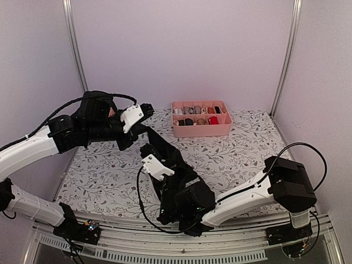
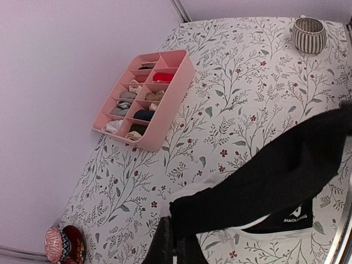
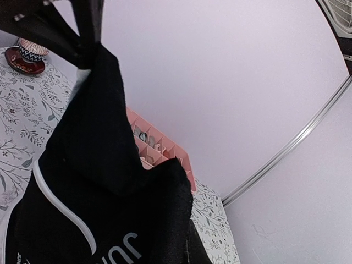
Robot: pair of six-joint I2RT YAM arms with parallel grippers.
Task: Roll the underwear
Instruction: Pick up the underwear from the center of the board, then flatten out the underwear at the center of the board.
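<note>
Underwear [image 1: 166, 149], black with white lettering, hangs stretched from left hand [image 2: 177, 242], seemingly taut.

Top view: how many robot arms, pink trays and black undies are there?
robot arms: 2 (left arm, right arm)
pink tray: 1
black underwear: 1
total: 4
</note>
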